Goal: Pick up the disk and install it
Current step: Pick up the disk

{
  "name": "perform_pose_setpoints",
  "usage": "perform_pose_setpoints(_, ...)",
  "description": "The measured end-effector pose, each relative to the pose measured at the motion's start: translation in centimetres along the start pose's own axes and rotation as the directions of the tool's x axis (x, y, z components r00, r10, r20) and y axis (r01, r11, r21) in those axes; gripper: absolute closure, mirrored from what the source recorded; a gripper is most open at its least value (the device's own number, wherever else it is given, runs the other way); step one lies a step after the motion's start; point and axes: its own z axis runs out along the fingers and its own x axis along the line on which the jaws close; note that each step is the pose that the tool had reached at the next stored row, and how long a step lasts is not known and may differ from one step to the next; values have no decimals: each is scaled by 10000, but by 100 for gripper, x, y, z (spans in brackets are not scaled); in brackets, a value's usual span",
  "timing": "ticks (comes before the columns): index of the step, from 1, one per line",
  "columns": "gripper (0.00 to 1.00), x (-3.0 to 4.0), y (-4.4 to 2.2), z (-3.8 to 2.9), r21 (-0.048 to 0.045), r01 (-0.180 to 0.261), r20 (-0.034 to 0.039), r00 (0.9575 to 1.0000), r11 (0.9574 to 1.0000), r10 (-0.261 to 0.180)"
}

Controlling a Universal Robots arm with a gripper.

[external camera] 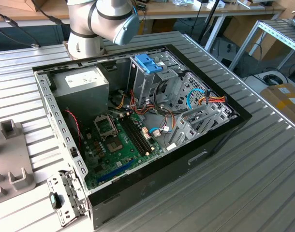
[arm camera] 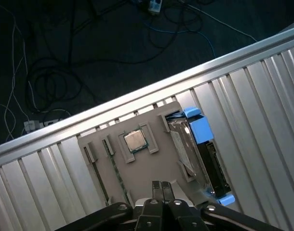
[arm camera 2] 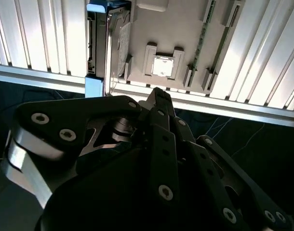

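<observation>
Your jaws are pressed together, holding nothing. The disk (arm camera: 207,159) stands on edge in the grey tray (arm camera: 147,168), so its sides are easy to grab.

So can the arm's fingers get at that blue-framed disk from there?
Probably yes: the disk stands on edge in the grey tray with nothing over it, and the shut fingers hover well above the tray.

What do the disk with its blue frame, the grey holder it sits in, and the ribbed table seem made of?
Flat silver-grey disk: probably bare metal, dull sheen. Its light blue frame: likely moulded plastic, even matte colour. Flat grey holder tray: matte, perhaps plastic; unsure. Ribbed silver table: seemingly aluminium, bright slats catching light.
</observation>
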Motion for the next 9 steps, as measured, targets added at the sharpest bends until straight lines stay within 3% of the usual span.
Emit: perform_pose_setpoints(9, 90, 0, 0, 0, -18, 691, -30, 9976, 9976, -691)
